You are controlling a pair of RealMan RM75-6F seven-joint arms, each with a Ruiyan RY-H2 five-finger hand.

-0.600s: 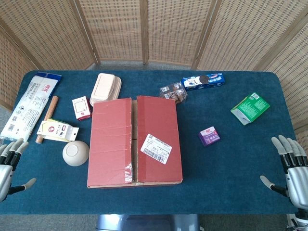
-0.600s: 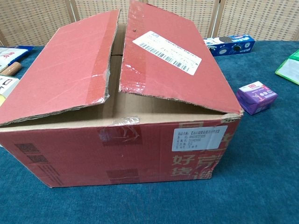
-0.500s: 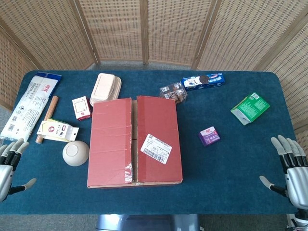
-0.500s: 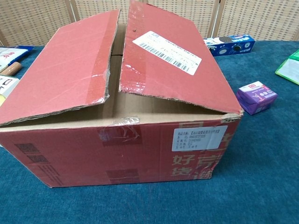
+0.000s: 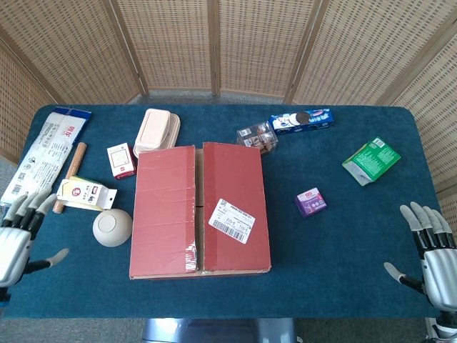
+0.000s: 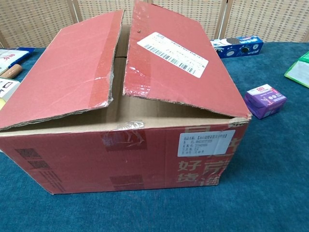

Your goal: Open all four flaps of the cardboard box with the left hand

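so: red corrugated cardboard box (image 5: 200, 209), flaps down | left robot hand (image 5: 18, 239) splayed, empty | right robot hand (image 5: 432, 254) splayed, empty

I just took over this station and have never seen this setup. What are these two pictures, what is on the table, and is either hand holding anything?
The head view looks down on the blue table; the chest view looks at it from low in front. The grey robot left hand and right hand hover at the near corners, fingers spread, holding nothing. In the middle stands the red cardboard box, its two top flaps folded down, slightly ajar. Around it lie a white bowl, a small purple box, a green packet and other small packages.
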